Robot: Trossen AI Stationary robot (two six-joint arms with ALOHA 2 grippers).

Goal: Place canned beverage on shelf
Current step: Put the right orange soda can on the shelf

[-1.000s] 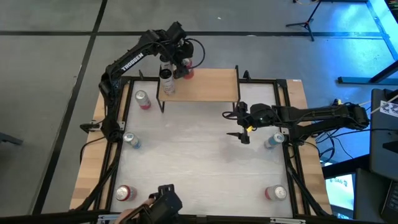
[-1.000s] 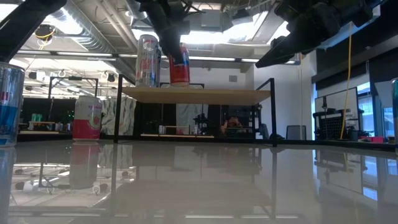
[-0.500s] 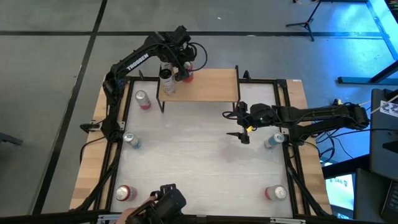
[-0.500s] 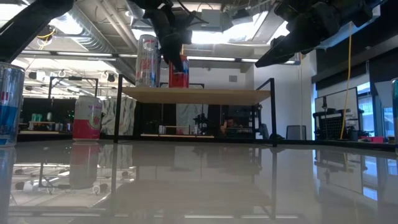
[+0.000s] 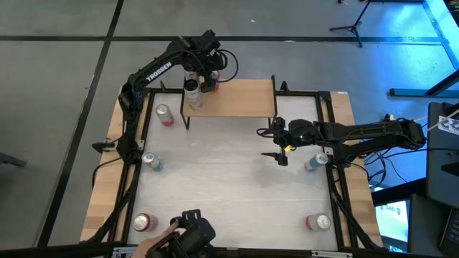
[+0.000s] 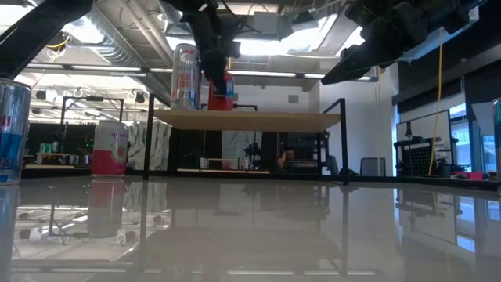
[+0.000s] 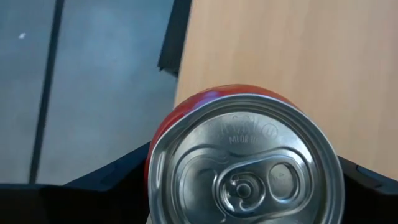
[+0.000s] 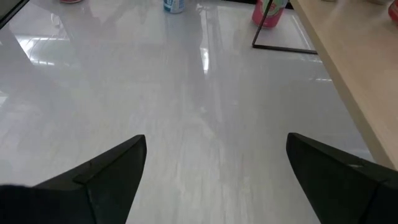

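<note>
A red can (image 6: 221, 94) stands on the shelf's light wooden top board (image 5: 237, 97) near its far left corner, with my left gripper (image 5: 207, 74) opening around it from above. The left wrist view looks down on the can's silver top (image 7: 244, 168). A tall white can (image 5: 192, 94) stands on the board just left of it and also shows in the low view (image 6: 185, 76). My right gripper (image 5: 274, 143) hangs open and empty above the table's middle right, in front of the shelf. My left gripper is letting go of the red can between its two fingers, one on each side of the upper wall (image 7: 163, 124). The fingers come from above and point down. The can is upright, its bottom (image 6: 220, 107) on or just above the shelf board; which, I cannot tell.
Loose cans stand on the table: a pink one (image 5: 165, 115) and a blue one (image 5: 150, 161) at the left, a blue one (image 5: 315, 163) at the right, red ones at both near corners (image 5: 143, 222) (image 5: 318, 222). A person's hand with a dark device (image 5: 190, 233) is at the near edge.
My left gripper has gone down with the red can over the shelf's far left part. The can stays upright and now sits lower, at the top board.
</note>
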